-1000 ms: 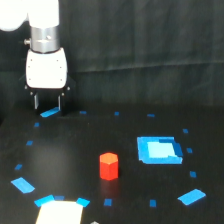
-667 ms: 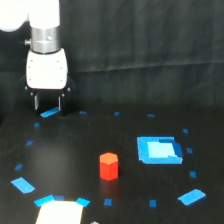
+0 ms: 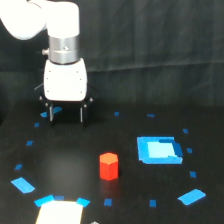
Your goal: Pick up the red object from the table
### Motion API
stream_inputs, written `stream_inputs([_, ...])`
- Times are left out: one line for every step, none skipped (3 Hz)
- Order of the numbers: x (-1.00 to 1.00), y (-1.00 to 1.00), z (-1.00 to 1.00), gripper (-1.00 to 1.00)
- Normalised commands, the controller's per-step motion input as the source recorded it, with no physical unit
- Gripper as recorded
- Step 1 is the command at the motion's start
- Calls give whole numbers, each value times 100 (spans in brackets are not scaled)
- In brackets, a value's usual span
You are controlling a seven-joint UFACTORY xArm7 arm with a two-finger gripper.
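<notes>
The red object (image 3: 108, 166) is a small red-orange hexagonal block standing upright on the black table (image 3: 70, 155), a little below the middle of the exterior view. My gripper (image 3: 66, 115) hangs under the white arm at the upper left, farther back than the block and toward the view's left. Its two dark fingers (image 3: 50, 114) point down, spread apart, with nothing between them. A clear stretch of table separates the gripper from the block.
A flat blue square (image 3: 158, 149) lies to the right of the block. Blue tape marks dot the table, with larger patches at the left (image 3: 22, 185) and lower right (image 3: 191, 196). A pale sheet (image 3: 59, 212) sits at the bottom edge. A dark curtain forms the backdrop.
The arm has shifted toward the exterior view's right and slightly lower, bringing the gripper closer to the red block. The block has not moved.
</notes>
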Motion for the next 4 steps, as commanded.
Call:
stream_inputs([100, -100, 16, 100])
stream_inputs([82, -100, -3, 100])
stream_inputs([76, -100, -12, 68])
stream_inputs([39, -100, -17, 100])
